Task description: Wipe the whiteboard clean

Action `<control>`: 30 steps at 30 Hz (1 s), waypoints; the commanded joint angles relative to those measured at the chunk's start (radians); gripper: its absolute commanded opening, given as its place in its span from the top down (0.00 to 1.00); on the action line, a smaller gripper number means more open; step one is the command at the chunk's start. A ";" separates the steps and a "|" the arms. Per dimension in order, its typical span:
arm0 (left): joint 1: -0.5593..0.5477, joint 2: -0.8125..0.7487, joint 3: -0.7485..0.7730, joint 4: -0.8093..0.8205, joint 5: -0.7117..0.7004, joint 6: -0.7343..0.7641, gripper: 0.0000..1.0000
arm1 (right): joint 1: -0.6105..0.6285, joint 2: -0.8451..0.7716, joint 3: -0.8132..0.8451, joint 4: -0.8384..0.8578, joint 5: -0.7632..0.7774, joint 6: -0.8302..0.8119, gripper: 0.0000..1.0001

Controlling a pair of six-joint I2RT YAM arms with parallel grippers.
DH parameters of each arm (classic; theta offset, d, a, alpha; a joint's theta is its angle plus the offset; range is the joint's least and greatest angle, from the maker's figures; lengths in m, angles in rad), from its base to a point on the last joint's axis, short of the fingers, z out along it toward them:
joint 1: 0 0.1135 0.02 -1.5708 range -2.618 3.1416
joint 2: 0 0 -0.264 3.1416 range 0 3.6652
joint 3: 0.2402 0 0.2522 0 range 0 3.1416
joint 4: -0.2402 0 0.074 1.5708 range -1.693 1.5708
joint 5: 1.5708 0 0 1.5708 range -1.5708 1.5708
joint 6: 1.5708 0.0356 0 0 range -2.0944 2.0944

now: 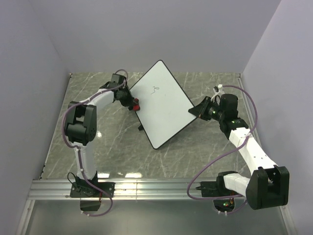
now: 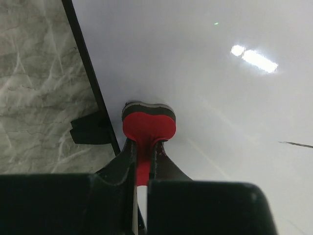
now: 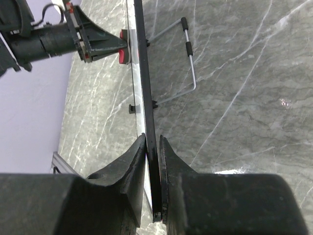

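The whiteboard [image 1: 164, 110] is tilted up off the table, one corner pointing away from me. A small black scribble [image 1: 155, 89] shows near its upper middle. My right gripper [image 1: 194, 111] is shut on the board's right rim, which runs edge-on between its jaws in the right wrist view [image 3: 145, 88]. My left gripper [image 1: 131, 102] is shut on the red eraser [image 1: 136, 105] at the board's left edge. In the left wrist view the eraser [image 2: 148, 125] rests against the white surface [image 2: 205, 73] just inside the black rim. A thin pen stroke [image 2: 296, 144] shows at the right.
The grey marble table [image 1: 117, 147] lies under everything. The board's wire stand [image 3: 188, 63] sticks out behind it. A black foot [image 2: 90, 129] juts from the rim beside the eraser. Purple walls close in the left, back and right.
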 commanded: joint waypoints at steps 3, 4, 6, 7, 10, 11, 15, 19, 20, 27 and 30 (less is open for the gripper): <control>-0.113 0.101 0.222 -0.118 0.019 0.081 1.00 | 0.016 0.039 -0.008 -0.151 0.072 -0.069 1.00; -0.134 0.123 0.269 -0.150 0.036 0.084 1.00 | 0.013 0.037 -0.011 -0.151 0.072 -0.067 1.00; -0.157 0.153 0.412 -0.182 0.049 0.072 1.00 | 0.016 0.037 -0.021 -0.147 0.070 -0.067 1.00; -0.180 0.166 0.457 -0.190 0.072 0.063 1.00 | 0.016 0.034 -0.024 -0.145 0.070 -0.066 1.00; -0.237 0.244 0.620 -0.219 0.109 0.022 1.00 | 0.016 0.034 -0.036 -0.138 0.070 -0.060 1.00; -0.251 0.260 0.651 -0.226 0.125 0.008 1.00 | 0.018 0.033 -0.039 -0.136 0.070 -0.060 1.00; -0.300 0.276 0.702 -0.193 0.161 -0.046 1.00 | 0.015 0.031 -0.048 -0.128 0.073 -0.058 1.00; -0.303 0.246 0.662 -0.187 0.137 -0.049 1.00 | 0.015 0.031 -0.050 -0.127 0.076 -0.060 1.00; -0.297 0.245 0.650 -0.195 0.117 -0.043 1.00 | 0.015 0.028 -0.050 -0.125 0.076 -0.060 1.00; -0.245 0.147 0.360 -0.180 0.036 0.023 1.00 | 0.016 0.027 -0.037 -0.142 0.082 -0.074 1.00; -0.201 0.116 0.220 -0.163 -0.006 0.051 1.00 | 0.016 0.025 -0.037 -0.144 0.081 -0.074 1.00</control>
